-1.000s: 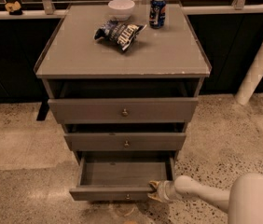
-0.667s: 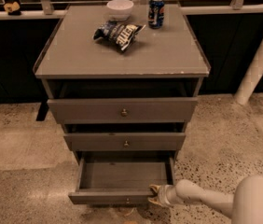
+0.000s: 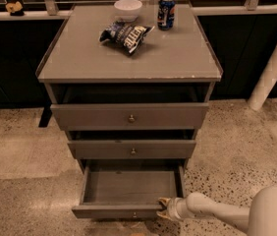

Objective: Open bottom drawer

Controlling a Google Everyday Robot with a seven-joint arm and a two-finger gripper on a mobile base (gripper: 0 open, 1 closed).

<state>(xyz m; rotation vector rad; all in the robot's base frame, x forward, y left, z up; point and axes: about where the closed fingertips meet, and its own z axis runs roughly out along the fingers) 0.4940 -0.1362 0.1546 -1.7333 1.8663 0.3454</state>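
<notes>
The grey cabinet has three drawers. The bottom drawer [image 3: 128, 187] is pulled well out, showing its plain grey interior, and its front with a small round knob [image 3: 134, 214] is at the lower edge of the view. My gripper [image 3: 163, 208] is at the right end of that drawer front, its tan fingers [image 3: 165, 201] at the front's top edge. The white arm [image 3: 227, 213] comes in from the lower right.
The top drawer [image 3: 130, 116] and middle drawer [image 3: 132, 149] each stand slightly out. On the cabinet top [image 3: 79, 58] lie a chip bag [image 3: 125, 35], a white bowl [image 3: 128, 8] and a blue can [image 3: 166, 13]. A white post [image 3: 274, 63] stands at the right on the speckled floor.
The bottom drawer has slid a little further out toward the camera, with my gripper moving along at its right front corner.
</notes>
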